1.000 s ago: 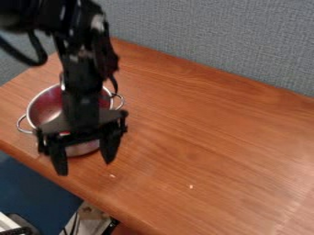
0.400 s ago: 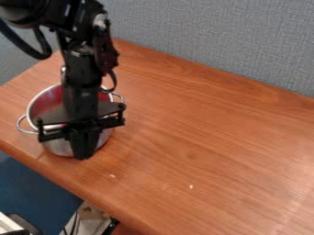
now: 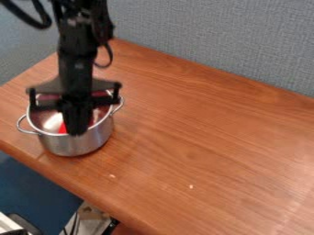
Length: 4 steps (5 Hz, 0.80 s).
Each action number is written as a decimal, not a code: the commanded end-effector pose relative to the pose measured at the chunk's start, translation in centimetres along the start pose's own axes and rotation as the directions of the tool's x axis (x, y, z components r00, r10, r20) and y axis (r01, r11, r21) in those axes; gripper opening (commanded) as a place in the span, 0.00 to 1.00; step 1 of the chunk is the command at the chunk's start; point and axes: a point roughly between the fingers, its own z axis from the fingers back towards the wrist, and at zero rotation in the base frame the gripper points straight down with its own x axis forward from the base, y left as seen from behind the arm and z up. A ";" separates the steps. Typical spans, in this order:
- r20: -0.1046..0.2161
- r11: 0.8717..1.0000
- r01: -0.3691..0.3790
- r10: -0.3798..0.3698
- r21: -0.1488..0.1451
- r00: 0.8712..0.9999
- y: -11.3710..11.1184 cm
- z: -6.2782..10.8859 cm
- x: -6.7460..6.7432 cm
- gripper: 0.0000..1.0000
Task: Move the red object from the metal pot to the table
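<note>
Claw pinched together above metal pot, beside red object, on table

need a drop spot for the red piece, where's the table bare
Bare wood spans the reddish-brown wooden table right of the small shiny steel pot, out to the far edge by the grey wall. It is crowded at the left corner, where the pot and the black tool sit.
</note>
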 end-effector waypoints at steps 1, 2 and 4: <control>0.083 0.995 0.100 -0.099 -0.008 0.992 0.2 2.5 0.7 0.00; 0.100 0.988 0.154 -0.154 0.010 0.983 0.5 3.0 0.5 0.00; 0.056 1.000 0.005 -0.006 0.021 0.998 -0.2 2.5 0.4 0.00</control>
